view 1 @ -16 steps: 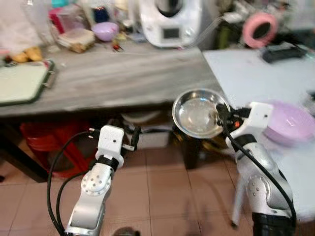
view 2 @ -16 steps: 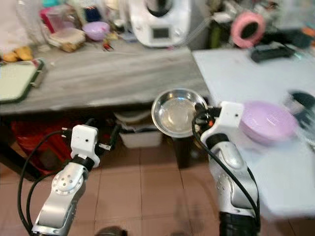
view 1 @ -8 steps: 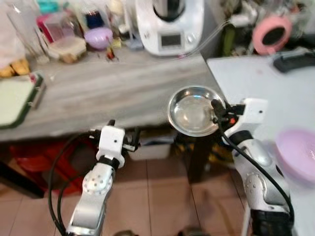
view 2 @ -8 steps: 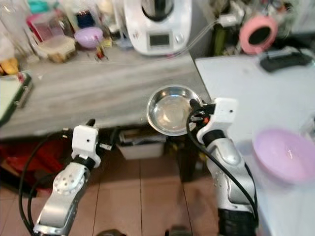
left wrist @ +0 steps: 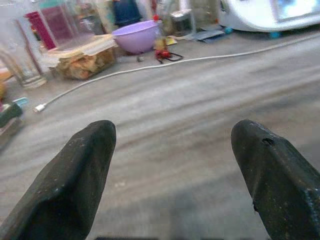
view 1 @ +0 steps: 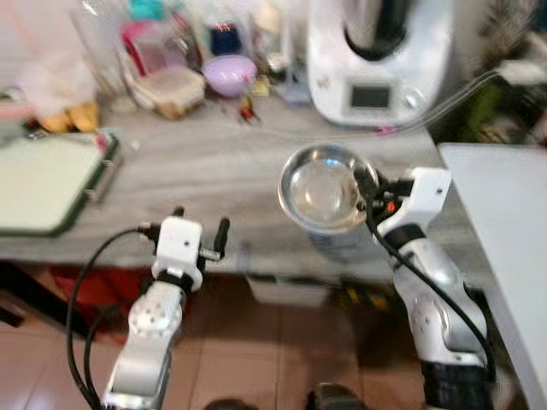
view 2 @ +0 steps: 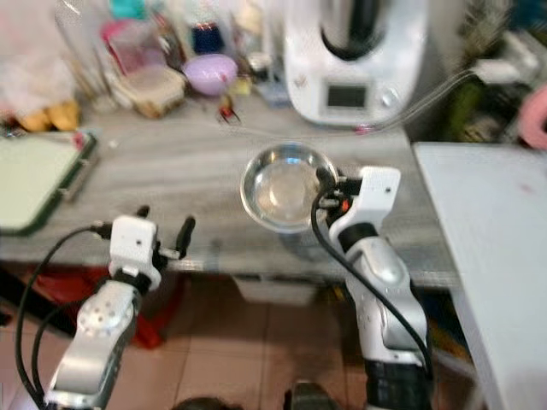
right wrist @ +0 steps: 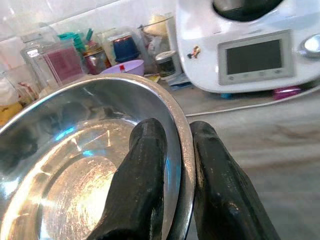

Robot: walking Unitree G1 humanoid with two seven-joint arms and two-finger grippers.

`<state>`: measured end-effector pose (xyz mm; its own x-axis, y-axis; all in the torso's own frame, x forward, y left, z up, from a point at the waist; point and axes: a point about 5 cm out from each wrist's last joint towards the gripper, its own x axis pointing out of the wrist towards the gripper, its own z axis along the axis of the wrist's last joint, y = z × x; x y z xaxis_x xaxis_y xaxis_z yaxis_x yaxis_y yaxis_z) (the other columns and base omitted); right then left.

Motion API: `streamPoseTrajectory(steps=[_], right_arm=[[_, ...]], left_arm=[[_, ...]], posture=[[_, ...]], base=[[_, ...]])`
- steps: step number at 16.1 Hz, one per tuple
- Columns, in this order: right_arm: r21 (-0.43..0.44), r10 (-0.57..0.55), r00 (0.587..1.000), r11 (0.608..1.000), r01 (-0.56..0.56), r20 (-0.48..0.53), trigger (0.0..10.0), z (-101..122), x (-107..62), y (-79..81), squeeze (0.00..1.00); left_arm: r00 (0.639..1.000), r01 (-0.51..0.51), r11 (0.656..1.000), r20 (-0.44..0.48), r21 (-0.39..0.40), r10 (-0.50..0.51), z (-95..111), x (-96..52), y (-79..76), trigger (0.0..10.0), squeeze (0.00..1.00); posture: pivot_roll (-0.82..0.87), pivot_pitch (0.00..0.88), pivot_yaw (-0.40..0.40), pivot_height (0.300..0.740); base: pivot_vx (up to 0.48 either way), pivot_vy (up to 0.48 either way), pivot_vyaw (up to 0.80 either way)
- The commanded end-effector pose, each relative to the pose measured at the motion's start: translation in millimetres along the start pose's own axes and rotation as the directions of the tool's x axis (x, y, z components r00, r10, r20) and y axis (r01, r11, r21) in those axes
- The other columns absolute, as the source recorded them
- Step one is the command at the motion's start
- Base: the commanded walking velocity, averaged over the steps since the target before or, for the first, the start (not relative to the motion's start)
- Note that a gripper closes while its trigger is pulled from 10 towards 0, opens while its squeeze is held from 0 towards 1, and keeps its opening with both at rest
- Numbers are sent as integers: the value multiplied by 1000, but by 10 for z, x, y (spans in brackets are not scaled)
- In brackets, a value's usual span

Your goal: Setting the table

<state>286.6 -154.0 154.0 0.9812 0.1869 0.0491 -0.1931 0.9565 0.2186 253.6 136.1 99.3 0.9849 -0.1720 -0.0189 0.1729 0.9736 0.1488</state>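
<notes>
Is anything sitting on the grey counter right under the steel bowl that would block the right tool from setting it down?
Nothing visible does. The right tool pinches the rim of the steel bowl above a bare stretch of the grey counter. The white appliance, its thin cable and the clutter sit farther back.

We note a round shiny steel bowl (right wrist: pixel 75 165), mirror-glossy, scuffed at its base. Matt black rubbery fingers (right wrist: pixel 142 190) pinch its rim. The grey wood-grain tabletop (left wrist: pixel 200 105) looks smooth and matt. Glossy white plastic kitchen machine (view 2: pixel 355 51); smooth lilac plastic bowl (left wrist: pixel 136 36); silver metal arms (view 1: pixel 432 290).
</notes>
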Motion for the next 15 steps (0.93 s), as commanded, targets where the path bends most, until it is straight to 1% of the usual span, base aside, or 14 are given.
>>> streamPoseTrajectory(steps=[1,2,3,5,7,8,9,10,11,12,13,14,15], right_arm=[[15,-8,999,1000,8,-44,10000,-64,15,-32,0],[16,3,996,1000,-1,-94,10000,-138,29,-28,0],[16,3,994,1000,-1,-109,10000,-170,46,-32,0],[34,13,984,999,-7,-177,10000,-303,113,-34,0],[50,24,976,999,-14,-215,10000,-383,189,-13,0],[44,19,968,999,-8,-250,10000,-435,229,4,0],[45,11,964,999,1,-265,10000,-459,238,12,0],[51,8,957,999,7,-290,10000,-497,229,29,0],[54,10,946,999,8,-325,10000,-563,186,64,0],[51,-3,934,998,22,-356,10000,-631,128,66,0],[63,-7,928,997,33,-372,10000,-674,103,57,0],[74,-8,918,996,41,-396,10000,-718,96,40,1000],[80,-3,906,996,41,-423,10000,-749,90,35,1000]], left_arm=[[999,-32,999,7,1,32,27,15,25,10000,0],[999,-49,999,1,15,49,17,17,47,10000,0],[999,-53,999,-2,10,53,11,19,52,10000,0],[997,-72,997,-13,16,73,-2,26,75,10000,0],[996,-85,996,-18,17,85,-3,35,97,10000,0],[996,-92,996,-17,19,92,0,32,119,10000,0],[995,-94,995,-19,18,95,-2,28,127,10000,0],[995,-96,995,-21,17,96,-7,22,129,10000,0],[995,-96,995,-22,16,96,-10,12,129,10000,0],[995,-96,995,-24,14,96,-13,7,126,10000,0],[995,-96,995,-25,12,96,-15,5,123,10000,0],[996,-88,996,-26,5,88,-17,8,103,10000,0],[997,-79,997,-25,1,79,-15,14,83,10000,0]], posture=[[-37,33,48,740],[-36,33,48,740],[-36,33,49,740],[-34,34,50,740],[-25,34,49,740],[-22,34,47,740],[-19,34,45,740],[-15,33,41,740],[-12,33,39,740],[-14,34,39,740],[-16,35,40,740],[-22,35,44,740],[-24,33,44,740]], base=[[0,0,0],[0,0,0],[0,0,0],[0,0,0],[0,0,0],[0,0,0],[0,0,0],[0,0,0],[0,0,0],[0,0,0],[0,0,0],[0,0,0],[0,0,0]])
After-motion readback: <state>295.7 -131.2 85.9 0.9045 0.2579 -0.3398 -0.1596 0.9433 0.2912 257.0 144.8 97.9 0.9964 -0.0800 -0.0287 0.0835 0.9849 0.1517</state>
